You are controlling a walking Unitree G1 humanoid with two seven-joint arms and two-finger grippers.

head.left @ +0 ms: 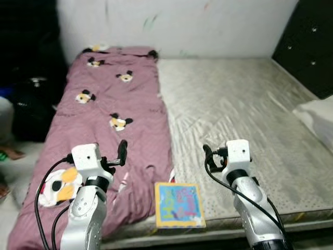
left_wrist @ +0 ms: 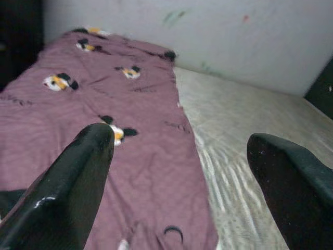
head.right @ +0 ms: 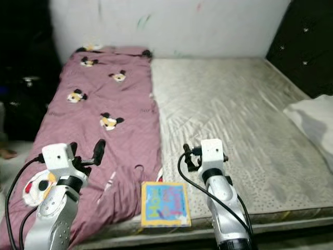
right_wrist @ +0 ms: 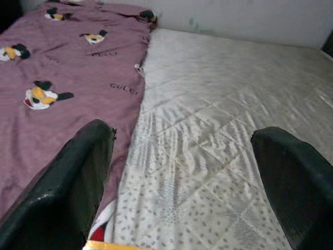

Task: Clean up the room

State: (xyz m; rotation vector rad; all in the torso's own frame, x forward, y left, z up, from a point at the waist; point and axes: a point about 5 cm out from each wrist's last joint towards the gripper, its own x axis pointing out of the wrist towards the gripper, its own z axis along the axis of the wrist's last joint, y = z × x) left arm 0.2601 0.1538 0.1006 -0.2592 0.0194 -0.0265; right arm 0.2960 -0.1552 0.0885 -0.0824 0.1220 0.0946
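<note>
Mauve cartoon-mouse blanket spread along bed's left side, colourful square book at mattress's near edge

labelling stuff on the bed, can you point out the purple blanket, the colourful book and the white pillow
purple blanket (head.left: pixel 104 109), left eye view, middle of the cloth between the cartoon prints
colourful book (head.left: pixel 178 204), left eye view, centre of its cover
white pillow (head.left: pixel 318 115), left eye view, its visible corner at the bed's right edge
</note>
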